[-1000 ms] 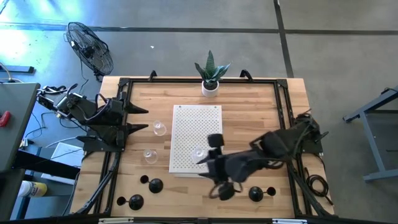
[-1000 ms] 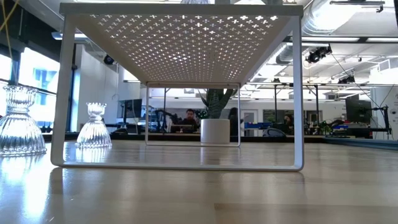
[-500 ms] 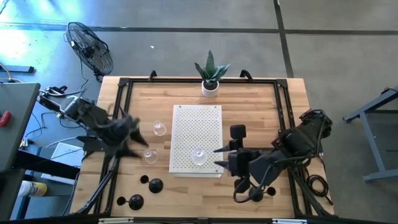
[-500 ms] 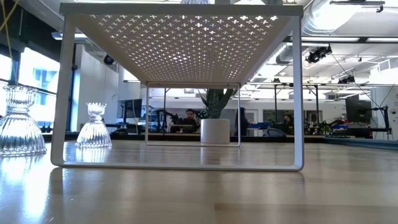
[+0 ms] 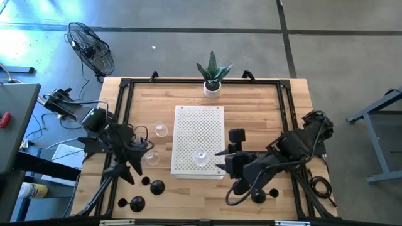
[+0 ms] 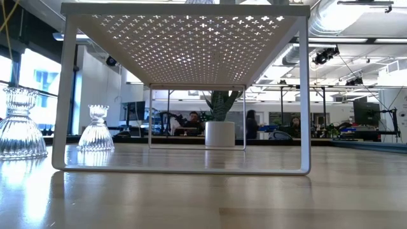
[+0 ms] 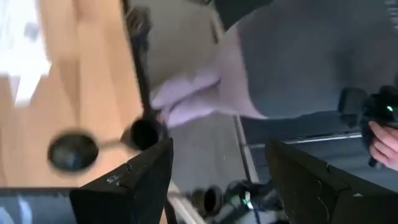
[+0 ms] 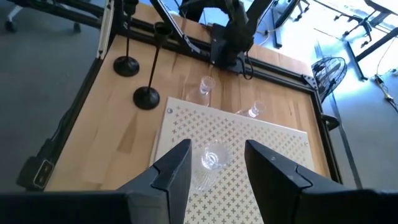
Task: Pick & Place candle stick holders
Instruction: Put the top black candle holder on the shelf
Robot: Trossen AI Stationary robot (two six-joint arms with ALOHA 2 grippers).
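Note:
A white perforated shelf [image 5: 198,135] stands mid-table, and one clear glass candle stick holder [image 5: 201,156] rests on it near its near edge. Two more glass holders [image 5: 161,130] [image 5: 151,157] stand on the table left of the shelf. Two black holders [image 5: 156,186] [image 5: 135,202] stand at the near left and one [image 5: 257,196] at the near right. My right gripper [image 8: 217,180] hovers open just right of the shelf's near corner, and the glass holder [image 8: 212,157] shows beyond its fingers. My left gripper [image 5: 139,162] is open above the table's near left.
A green plant in a white pot [image 5: 212,88] stands at the table's far edge. A black frame rail [image 5: 119,113] runs along the table's sides. In the left wrist view a person's hand [image 7: 382,140] shows beyond the table. Bare wood lies right of the shelf.
My left arm has swung from the table's left edge inward toward the near side and sunk a little, its gripper rolling and tipping as it went and staying open. My right gripper has drawn back a little toward the table's right edge, still open. The glass holder stays on the shelf.

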